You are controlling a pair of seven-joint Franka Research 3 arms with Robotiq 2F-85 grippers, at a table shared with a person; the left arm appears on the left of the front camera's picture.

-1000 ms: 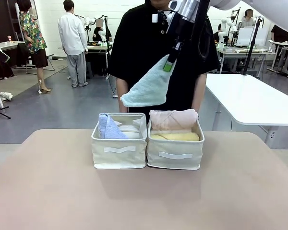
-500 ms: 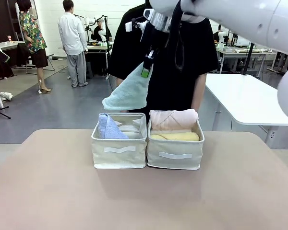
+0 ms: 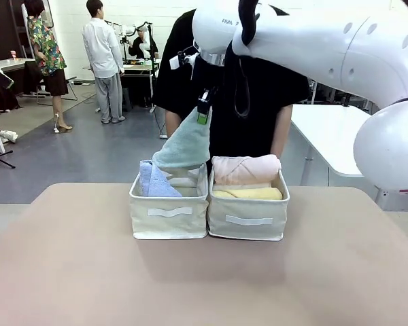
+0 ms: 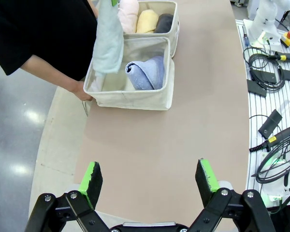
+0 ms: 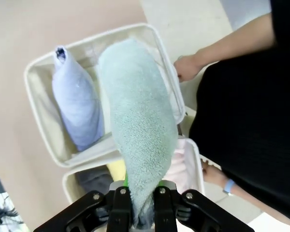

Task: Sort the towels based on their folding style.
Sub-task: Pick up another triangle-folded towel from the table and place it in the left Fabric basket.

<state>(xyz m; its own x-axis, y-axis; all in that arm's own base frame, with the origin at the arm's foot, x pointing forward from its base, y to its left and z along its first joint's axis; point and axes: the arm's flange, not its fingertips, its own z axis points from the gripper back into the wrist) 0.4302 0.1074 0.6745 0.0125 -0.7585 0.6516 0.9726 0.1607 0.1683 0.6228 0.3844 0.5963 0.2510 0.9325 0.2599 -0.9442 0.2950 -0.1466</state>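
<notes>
The sorting looked almost finished. The right gripper (image 3: 204, 114) had its jaws pinching the light teal towel (image 3: 183, 146) by its top, and the cloth hung just over the left bin (image 3: 168, 217), its lower end at the rim; releasing it seemed to be the one step left. This bin stood near the far edge of the tabletop (image 3: 204, 285) and already held the periwinkle-blue towel (image 4: 146, 72). The right bin (image 3: 249, 219), touching it, held the pink towel (image 3: 245, 168), the yellow towel (image 3: 248, 193) and the dark grey towel (image 4: 164, 21). A person's hand (image 5: 187, 67) rested at the left bin's far wall. The left gripper (image 4: 149, 179) hung with jaws spread, empty.
</notes>
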